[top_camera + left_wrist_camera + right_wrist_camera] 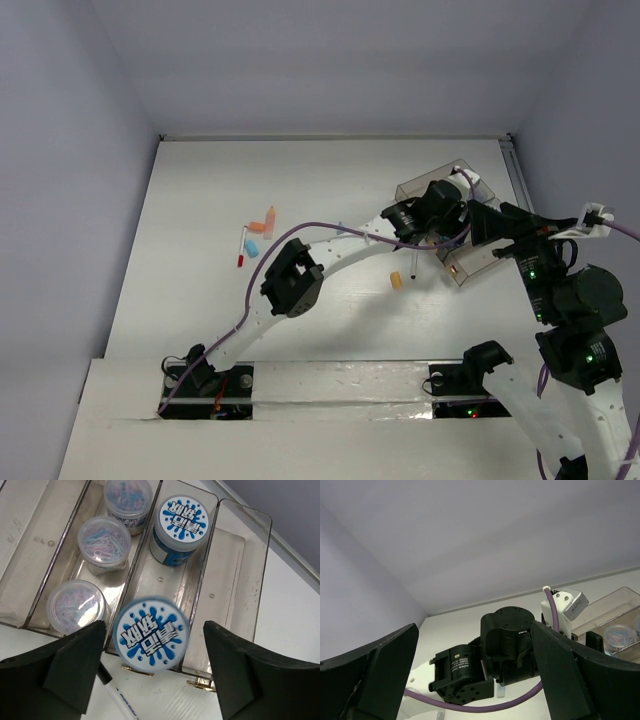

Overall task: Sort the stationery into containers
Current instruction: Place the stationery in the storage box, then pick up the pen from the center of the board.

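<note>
In the left wrist view my left gripper (154,647) is open over the near end of the clear divided tray (246,545). A blue-lidded jar (150,635) sits blurred in the gap, touching neither finger, at the end of a compartment that holds a second blue-lidded jar (179,522). A thin black-capped pen (117,697) lies on the table under the left finger. In the top view the left gripper (443,222) hangs over the tray (418,186). My right gripper (474,630) is open and empty, held up beside the tray (625,605).
Three clear jars of coloured paper clips (102,542) fill the neighbouring compartment. Orange and light-blue markers (262,225), a pen (243,245) and a small orange stub (396,281) lie on the white table. The right gripper (487,222) is close to the left wrist.
</note>
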You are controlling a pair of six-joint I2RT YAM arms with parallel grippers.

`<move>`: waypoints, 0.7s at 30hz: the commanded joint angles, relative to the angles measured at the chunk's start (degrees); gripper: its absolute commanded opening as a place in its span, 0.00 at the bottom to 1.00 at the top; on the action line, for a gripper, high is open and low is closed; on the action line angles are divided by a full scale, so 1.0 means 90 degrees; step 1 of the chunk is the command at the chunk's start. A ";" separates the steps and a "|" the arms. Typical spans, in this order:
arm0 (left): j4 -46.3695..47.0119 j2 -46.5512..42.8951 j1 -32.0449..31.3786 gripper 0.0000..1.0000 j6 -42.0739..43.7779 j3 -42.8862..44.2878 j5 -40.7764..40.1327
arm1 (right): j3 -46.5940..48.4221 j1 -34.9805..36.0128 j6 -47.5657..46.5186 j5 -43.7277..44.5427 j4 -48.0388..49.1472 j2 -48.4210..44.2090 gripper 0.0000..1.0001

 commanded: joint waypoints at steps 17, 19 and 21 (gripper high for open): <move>0.1020 -0.2900 0.0705 0.99 -0.0050 -0.1535 -0.0323 | 0.0219 0.0060 -0.0256 -0.0032 0.0174 0.0220 1.00; 0.1352 -0.3518 0.0970 0.99 -0.0293 -0.2550 -0.0382 | 0.0200 0.0060 -0.0373 -0.0081 0.0184 0.0279 1.00; 0.1498 -0.4504 0.1419 0.99 -0.0527 -0.3285 -0.0392 | 0.0161 0.0060 -0.0412 -0.0111 0.0204 0.0299 1.00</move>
